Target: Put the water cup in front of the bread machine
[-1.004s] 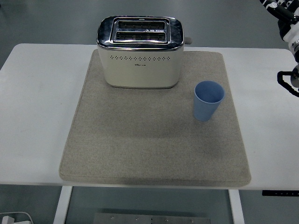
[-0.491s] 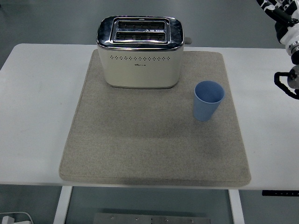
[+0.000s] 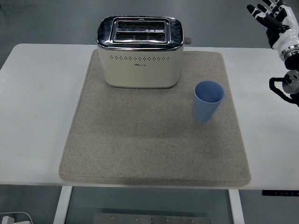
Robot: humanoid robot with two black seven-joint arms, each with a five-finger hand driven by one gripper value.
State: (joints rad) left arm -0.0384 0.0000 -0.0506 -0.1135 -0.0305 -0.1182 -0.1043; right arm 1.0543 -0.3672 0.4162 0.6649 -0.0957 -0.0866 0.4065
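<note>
In the head view there is one toaster-style bread machine [image 3: 139, 51], one blue water cup [image 3: 208, 100], one grey felt mat [image 3: 154, 140] and one white table [image 3: 37, 107]. The bread machine is cream-coloured with a shiny chrome top and two slots, and it stands on the mat's far edge, in the upper middle of the frame. The cup stands upright and open-mouthed on the mat, right of centre, to the lower right of the bread machine and a little apart from it. Nothing touches the cup. The mat area directly below the bread machine in the frame is bare.

One robot hand shows: the right hand [image 3: 272, 16], in the upper right corner of the frame, over the table's far right end and well apart from the cup. Its black fingers [image 3: 258, 10] are spread apart and hold nothing. Below it a white wrist segment and a dark jointed part of the arm [image 3: 286, 84] sit at the right edge.

The right arm is cut off by the frame's right edge, and the fingertips reach the top edge, so not every finger can be made out. A small lever on the bread machine's right side is only partly visible. The table's legs show at the bottom.
</note>
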